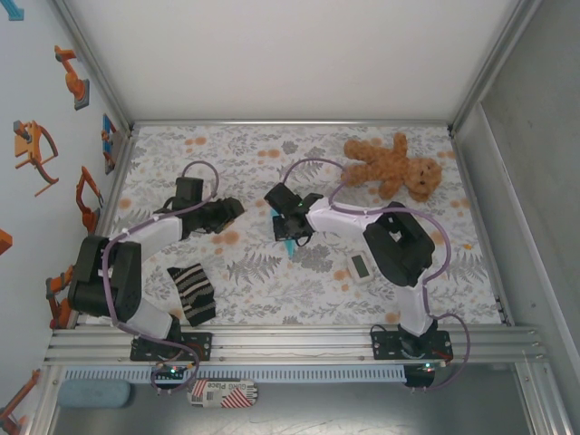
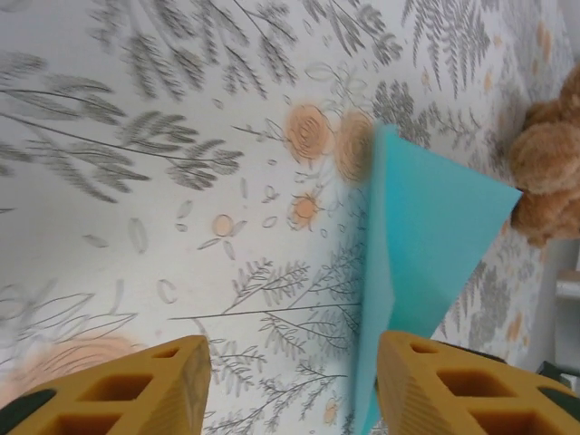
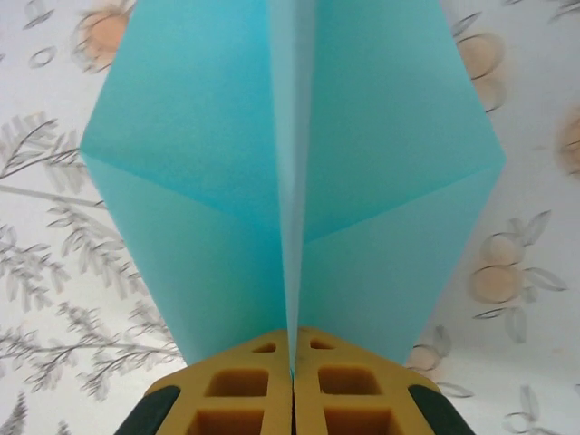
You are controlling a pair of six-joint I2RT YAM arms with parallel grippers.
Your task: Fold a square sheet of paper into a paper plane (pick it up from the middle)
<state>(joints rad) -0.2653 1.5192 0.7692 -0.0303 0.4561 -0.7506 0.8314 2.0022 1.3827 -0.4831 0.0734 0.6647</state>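
**A:** Grip first: our right gripper (image 3: pixel 292 349) is pinched fully closed on the centre fold of the paper plane (image 3: pixel 208 181), and that fold runs straight away from its fingers.

**B:** And our left gripper (image 2: pixel 292 355)?

**A:** About half open, holding nothing. The paper plane stands on edge well clear of its right-hand finger (image 2: pixel 453 390), with a gap between them.

**B:** So it lies to the left arm's right, between our two arms.

**A:** Yes, and the right arm alone carries it, seemingly off the table (image 1: pixel 272 290). We judge the left should back off sideways, away from the paper plane.

**B:** Room?

**A:** The striped cloth (image 1: pixel 192 294) and white gadget (image 1: pixel 360 268) sit near us, well apart from the paper plane. Open floral cover lies around both grippers. The teddy bear (image 1: pixel 394 166) lies farther off, near the back edge.
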